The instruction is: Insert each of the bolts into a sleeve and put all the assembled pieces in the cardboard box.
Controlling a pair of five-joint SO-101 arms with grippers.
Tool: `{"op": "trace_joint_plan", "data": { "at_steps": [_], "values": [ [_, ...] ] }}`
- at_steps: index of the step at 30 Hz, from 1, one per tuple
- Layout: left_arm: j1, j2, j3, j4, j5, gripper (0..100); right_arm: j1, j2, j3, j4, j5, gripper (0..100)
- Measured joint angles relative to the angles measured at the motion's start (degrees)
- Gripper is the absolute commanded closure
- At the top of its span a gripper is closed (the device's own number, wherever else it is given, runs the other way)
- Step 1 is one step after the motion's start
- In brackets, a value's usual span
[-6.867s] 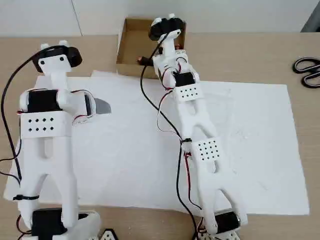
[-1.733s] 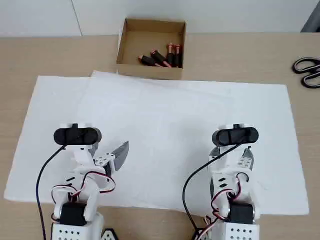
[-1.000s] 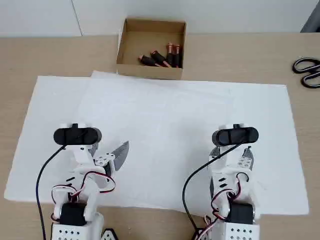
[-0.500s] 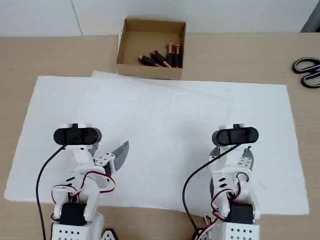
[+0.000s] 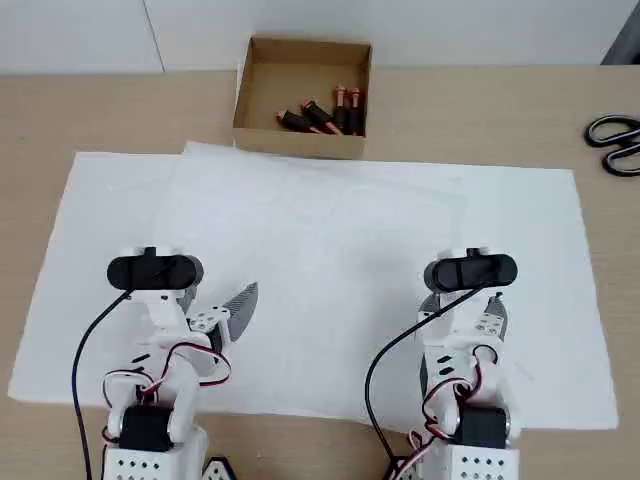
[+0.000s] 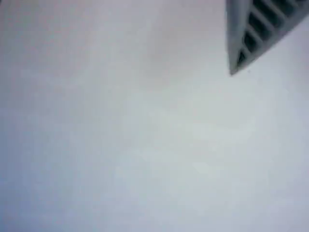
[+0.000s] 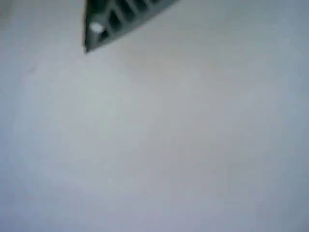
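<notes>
Soft, diffuse light keeps the desk [image 5: 120, 110] and the white sheet [image 5: 330, 230] evenly bright in the high view. The arms [image 5: 165, 340] throw only faint, soft-edged shadows onto the sheet. The floor of the box [image 5: 243, 90] is slightly dimmer. In both wrist views the sheet shows gentle, uneven shading.

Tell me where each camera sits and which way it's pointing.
High view: fixed above the table, looking down on cardboard box, white sheet and scissors; left arm and right arm show at the picture's bottom.
Left wrist view: on the left arm, facing the sheet close up; left ribbed tip shows.
Right wrist view: on the right arm, facing the sheet close up; right ribbed tip shows.
Shared: all three see the white sheet.
</notes>
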Motion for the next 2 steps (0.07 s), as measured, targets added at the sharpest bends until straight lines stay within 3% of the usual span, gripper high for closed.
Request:
{"op": "trace_joint_plan", "data": {
  "at_steps": [2],
  "values": [
    [0.0, 0.0, 0.0, 0.0, 0.0, 69, 0.0, 0.0, 0.0, 0.0, 0.0, 70.1]
  ]
}}
